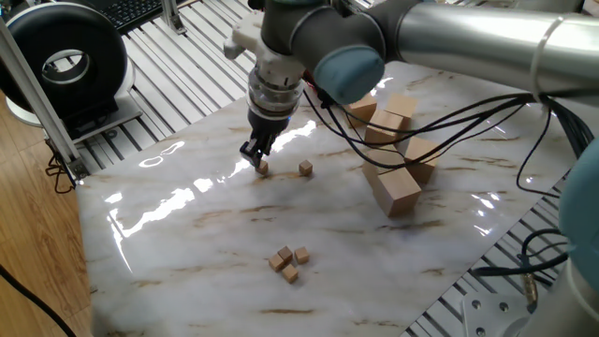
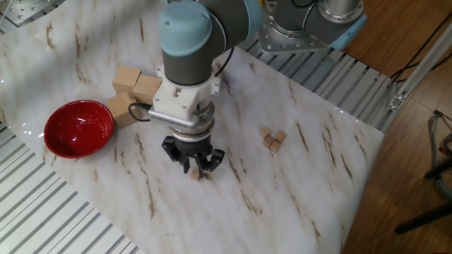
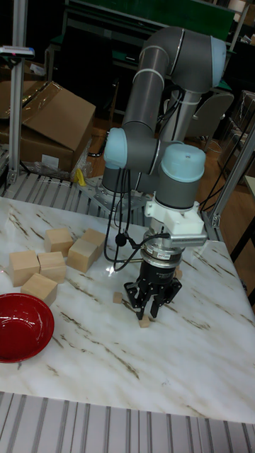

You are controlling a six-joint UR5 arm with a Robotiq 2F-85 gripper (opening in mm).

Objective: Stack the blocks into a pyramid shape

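In one fixed view, nearest the camera on the white marble-patterned table top (image 1: 187, 243), four tiny light-tan wooden cubes (image 1: 290, 262) lie close together in a loose cluster, none of them stacked on another; the other fixed view shows the same four (image 2: 272, 138) to the right of the arm. Farther back, a fifth tiny tan cube (image 1: 263, 168) sits on the marble directly at the tips of the black two-finger gripper (image 1: 255, 155), which points straight down from the grey and pale-blue robot arm (image 1: 309, 37). In the tall fixed view this cube (image 3: 145, 321) shows just below the gripper's tips (image 3: 150, 311), and in the other fixed view it (image 2: 195, 174) peeks out beneath the fingers (image 2: 185, 164). The fingers stand a little apart around the cube, but whether they press on it I cannot tell. Just to the right of that cube, apart from it, lies a sixth tiny tan cube (image 1: 305, 168). Farther right and farther back stands a group of large pale wooden blocks (image 1: 398, 154), some touching one another. The other fixed view also shows a round glossy red bowl (image 2: 78, 128) at the left, near those large blocks (image 2: 134, 90). No stepped pile of the small cubes is built.
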